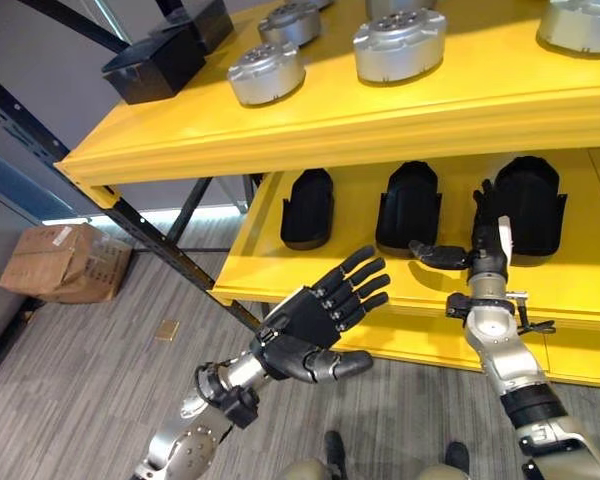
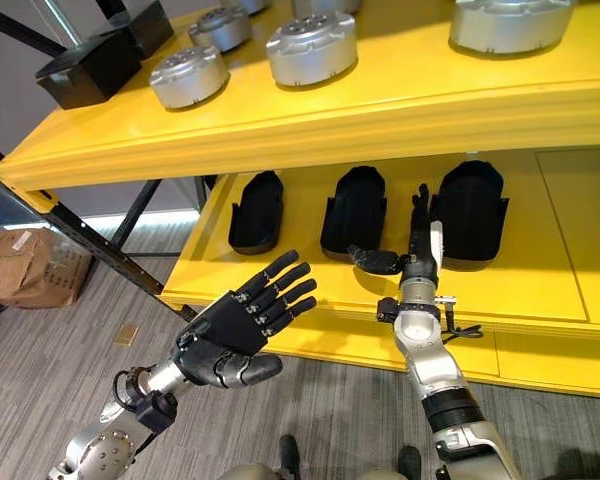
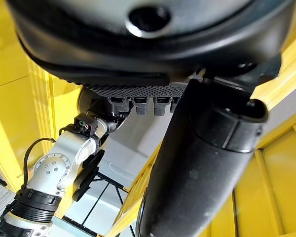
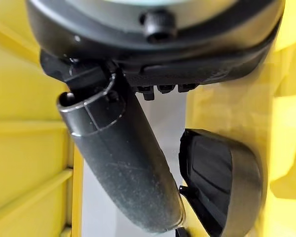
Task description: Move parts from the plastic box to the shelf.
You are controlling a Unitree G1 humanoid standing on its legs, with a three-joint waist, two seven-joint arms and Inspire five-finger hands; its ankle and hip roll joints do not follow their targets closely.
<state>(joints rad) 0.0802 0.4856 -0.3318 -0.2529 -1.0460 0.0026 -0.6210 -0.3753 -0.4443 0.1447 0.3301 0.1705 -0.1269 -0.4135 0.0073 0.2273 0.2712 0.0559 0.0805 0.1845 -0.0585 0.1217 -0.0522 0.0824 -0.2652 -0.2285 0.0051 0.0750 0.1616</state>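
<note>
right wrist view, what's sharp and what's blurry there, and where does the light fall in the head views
Right wrist view: the right hand's thumb is fairly sharp, the black part beside it soft, the yellow shelf blurred. Left eye view: light falls bright on the upper shelf and the silver parts, and the lower shelf is well lit too. Left hand hangs open in front.

cardboard box (image 1: 65,262) on grey floor (image 1: 100,380)

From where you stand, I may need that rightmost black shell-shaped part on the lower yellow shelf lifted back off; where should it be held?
Probably across the rightmost black shell-shaped part's narrower front end, coming from the shelf's open front: it lies flat, and the right robot hand is open beside its left edge.
</note>
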